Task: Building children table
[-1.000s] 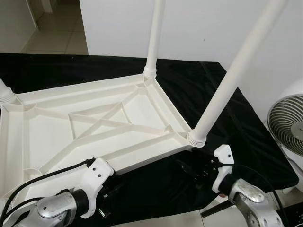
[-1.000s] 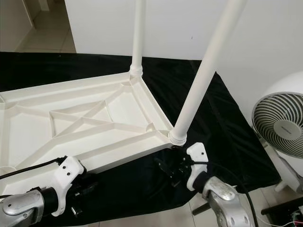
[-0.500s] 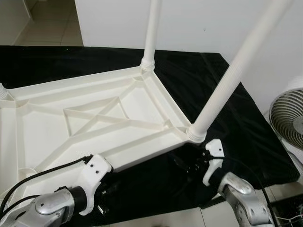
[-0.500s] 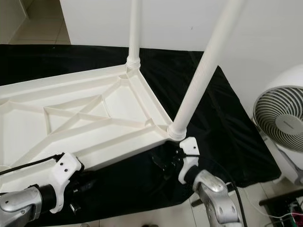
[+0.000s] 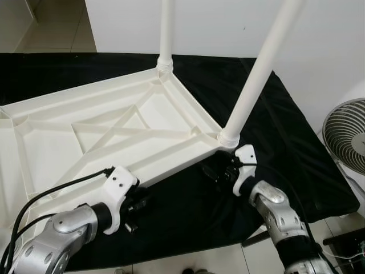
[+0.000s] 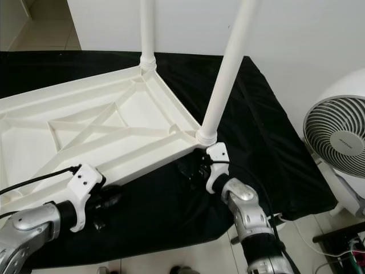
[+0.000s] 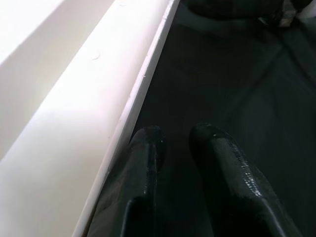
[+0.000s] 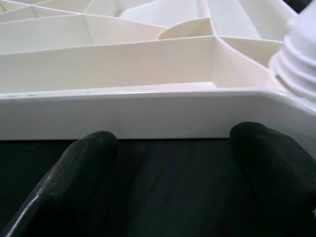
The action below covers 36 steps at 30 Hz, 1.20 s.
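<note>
Black cloth [image 5: 285, 131] across the frame, one upside-down white table [image 5: 114, 131], two legs [image 5: 256, 74] up, left end effector [image 7: 173, 148] nearly closed, empty, right end effector [image 8: 173, 148] wide open, empty, one fan [image 6: 336, 140] at right.

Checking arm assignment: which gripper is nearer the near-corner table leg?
Right. The right gripper sits just below the leg socket at the tabletop corner; the left gripper is farther along the near edge.

white wall [image 5: 228, 23], pale tiled floor [image 5: 54, 31], white fan [image 6: 336, 145]
</note>
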### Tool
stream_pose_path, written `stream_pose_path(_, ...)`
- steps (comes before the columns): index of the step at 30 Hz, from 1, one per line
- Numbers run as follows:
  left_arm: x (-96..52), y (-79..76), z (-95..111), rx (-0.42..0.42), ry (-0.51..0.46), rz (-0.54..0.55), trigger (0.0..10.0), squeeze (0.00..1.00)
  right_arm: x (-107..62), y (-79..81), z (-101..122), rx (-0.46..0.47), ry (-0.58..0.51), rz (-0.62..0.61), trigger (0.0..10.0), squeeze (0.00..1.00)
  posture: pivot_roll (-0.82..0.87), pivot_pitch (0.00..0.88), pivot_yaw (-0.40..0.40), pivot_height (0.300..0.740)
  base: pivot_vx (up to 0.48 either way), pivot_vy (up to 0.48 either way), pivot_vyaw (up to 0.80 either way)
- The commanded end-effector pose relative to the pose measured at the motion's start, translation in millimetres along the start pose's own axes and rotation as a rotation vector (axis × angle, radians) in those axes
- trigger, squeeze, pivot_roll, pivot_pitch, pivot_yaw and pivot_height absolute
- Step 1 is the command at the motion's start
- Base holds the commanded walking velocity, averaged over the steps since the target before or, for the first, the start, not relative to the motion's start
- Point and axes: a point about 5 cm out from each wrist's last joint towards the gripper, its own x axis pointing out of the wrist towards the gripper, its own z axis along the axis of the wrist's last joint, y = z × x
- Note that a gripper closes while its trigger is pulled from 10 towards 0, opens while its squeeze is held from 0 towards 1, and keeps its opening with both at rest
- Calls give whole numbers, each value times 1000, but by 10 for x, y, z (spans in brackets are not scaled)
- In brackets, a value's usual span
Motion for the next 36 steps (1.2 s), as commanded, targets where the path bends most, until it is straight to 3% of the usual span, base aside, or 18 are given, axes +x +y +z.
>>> stream_pose_path(1,45,101,-26,15,5,63,10000,0,67,7,-71,-8,22,1,10000,0,42,194,-70,740,0,0,0)
stream_pose_path(14,349,445,61,15,-74,152,10000,0,500,26,42,-39,-4,-43,10000,0,40,186,-62,740,0,0,0)
stream_pose_path(20,398,437,86,15,-99,147,10000,0,548,87,37,-33,-32,-40,10000,0,45,183,-67,740,0,0,0)
stream_pose_path(25,351,312,99,20,-111,117,10000,0,495,108,44,-38,-77,-29,10000,0,44,180,-68,740,0,0,0)
stream_pose_path(28,255,119,133,33,-127,70,10000,0,338,98,40,-53,-129,-24,10000,0,45,178,-73,740,0,0,0)
stream_pose_path(31,237,92,150,35,-141,71,10000,0,292,88,35,-57,-140,-27,10000,0,46,177,-73,740,0,0,0)
stream_pose_path(36,156,106,228,38,-213,225,10000,0,107,43,66,-64,-186,-67,10000,0,59,159,-77,740,0,0,0)
